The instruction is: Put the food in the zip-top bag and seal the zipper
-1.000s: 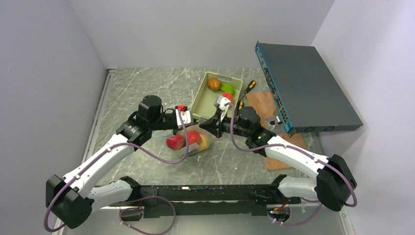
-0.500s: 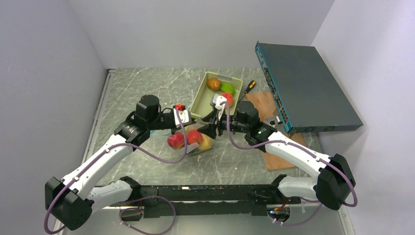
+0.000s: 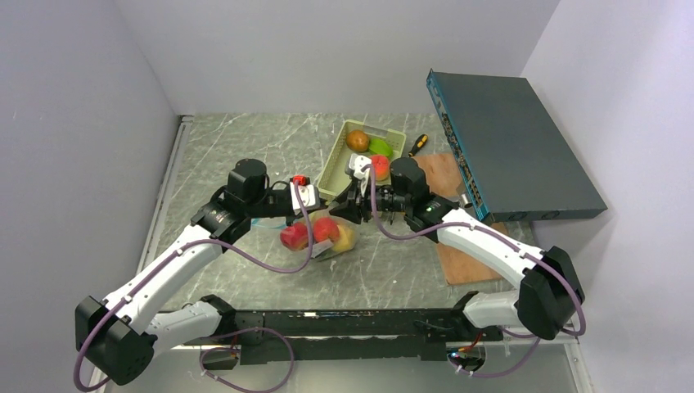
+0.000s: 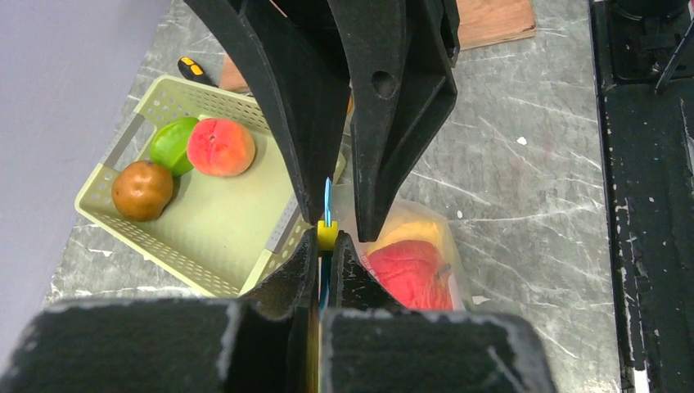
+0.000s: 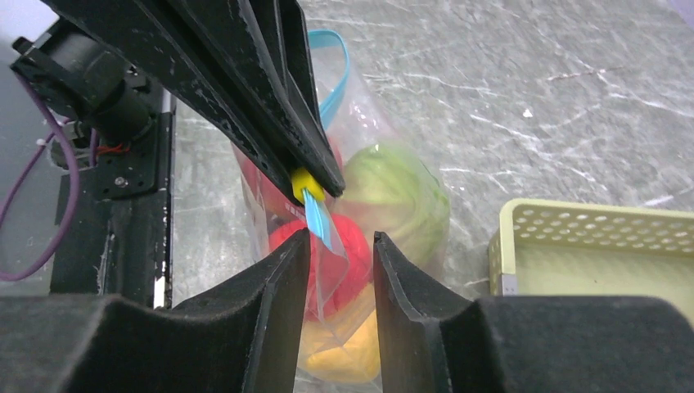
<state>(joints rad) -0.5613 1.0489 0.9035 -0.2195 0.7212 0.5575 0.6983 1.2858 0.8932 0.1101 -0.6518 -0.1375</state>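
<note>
1. Status: the left gripper [image 4: 326,239] is clenched on the zipper [image 5: 317,214] at its yellow slider [image 5: 301,184] and holds the mouth edge of the bag [image 5: 360,106] raised. The right gripper [image 5: 337,240] stands released, with one jaw on each side of the strip and neither pinching it.
2. Location: some food [image 5: 393,196] sits low inside the bag, which rests on the table [image 4: 524,205]. Three toy fruits [image 4: 221,146] lie in the basket [image 4: 155,250] just beside it.
3. Hazard, premature seal: running the zipper shut now would probably lock those three toy fruits out.
4. Hazard, slip: the strip looks thin and slick. An off-centre pinch by the right jaws could miss it or fold it.
5. Hazard, strain or spill: pulling the grippers apart too hard could stretch the film, or drag the loaded bag and tip it.
</note>
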